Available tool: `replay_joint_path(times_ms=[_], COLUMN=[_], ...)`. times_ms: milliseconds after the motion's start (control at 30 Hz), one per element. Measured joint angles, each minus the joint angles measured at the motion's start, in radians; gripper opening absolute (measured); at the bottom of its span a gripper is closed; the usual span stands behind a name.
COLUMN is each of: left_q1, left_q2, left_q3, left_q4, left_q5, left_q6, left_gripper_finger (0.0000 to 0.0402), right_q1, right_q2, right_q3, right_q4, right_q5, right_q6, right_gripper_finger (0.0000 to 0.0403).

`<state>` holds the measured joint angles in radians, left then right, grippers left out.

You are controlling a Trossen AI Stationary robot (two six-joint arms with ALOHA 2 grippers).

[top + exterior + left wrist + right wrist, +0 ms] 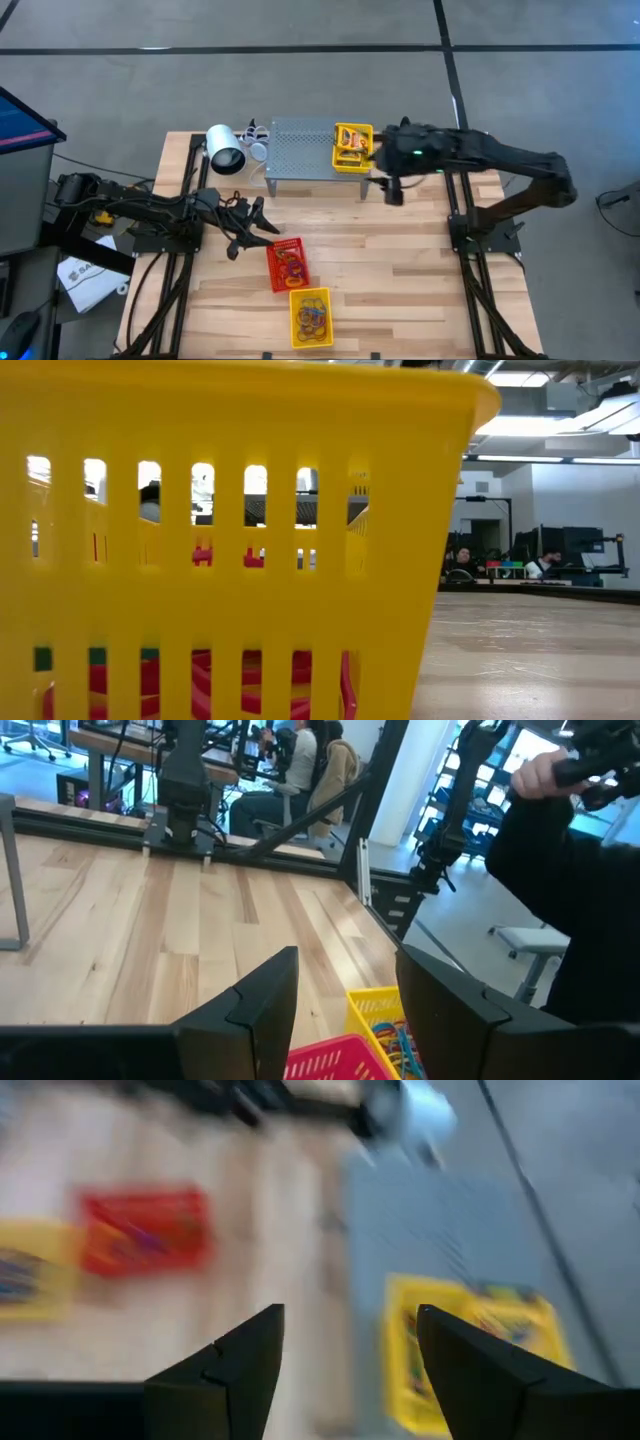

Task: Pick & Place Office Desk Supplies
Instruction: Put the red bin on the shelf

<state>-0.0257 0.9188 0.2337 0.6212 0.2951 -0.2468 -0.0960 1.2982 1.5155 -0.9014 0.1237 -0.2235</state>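
— How is the light?
— Even and bright from above; the table [400, 260] shows only soft shadows. Ceiling lamps [520, 378] glare at table height.
— Any blur?
— The right wrist view smears badly; the close yellow basket [250, 490] is soft.

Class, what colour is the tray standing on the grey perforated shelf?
Yellow tray on the shelf; clearest in the high view.

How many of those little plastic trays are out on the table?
3. One yellow tray sits on the grey perforated stand at the far side; a red tray lies mid-table; another yellow tray lies just nearer the front edge. None seems hidden.
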Motion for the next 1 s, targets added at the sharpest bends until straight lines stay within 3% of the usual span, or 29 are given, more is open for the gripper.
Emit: replay_joint_path(times_ms=[167, 467, 633, 800, 1000], left_q1=[0.000, -0.102, -0.229, -0.346, -0.442], left_q2=[0.000, 0.000, 0.000, 0.023, 0.172], left_q3=[0.000, 0.020, 0.122, 0.244, 0.327], left_q4=[0.065, 0.149, -0.070, -0.358, -0.425], left_q5=[0.001, -0.009, -0.154, -0.351, -0.377], left_q6=[-0.005, 0.005, 0.084, 0.100, -0.009], left_gripper_finger=[0.0167, 0.0167, 0.0167, 0.0167, 0.0167], right_q1=[0.106, 0.326, 0.401, 0.459, 0.501], right_q2=[-0.128, -0.309, -0.321, -0.271, -0.181], right_q3=[-0.107, -0.532, -0.696, -0.774, -0.792], right_q4=[0.160, 0.713, 1.003, 1.168, 1.271], right_q5=[-0.154, -0.160, -0.152, -0.151, -0.101], right_q6=[0.083, 0.132, 0.173, 0.175, 0.174], right_gripper_finger=[0.0224, 0.0224, 0.0224, 0.0224, 0.0224])
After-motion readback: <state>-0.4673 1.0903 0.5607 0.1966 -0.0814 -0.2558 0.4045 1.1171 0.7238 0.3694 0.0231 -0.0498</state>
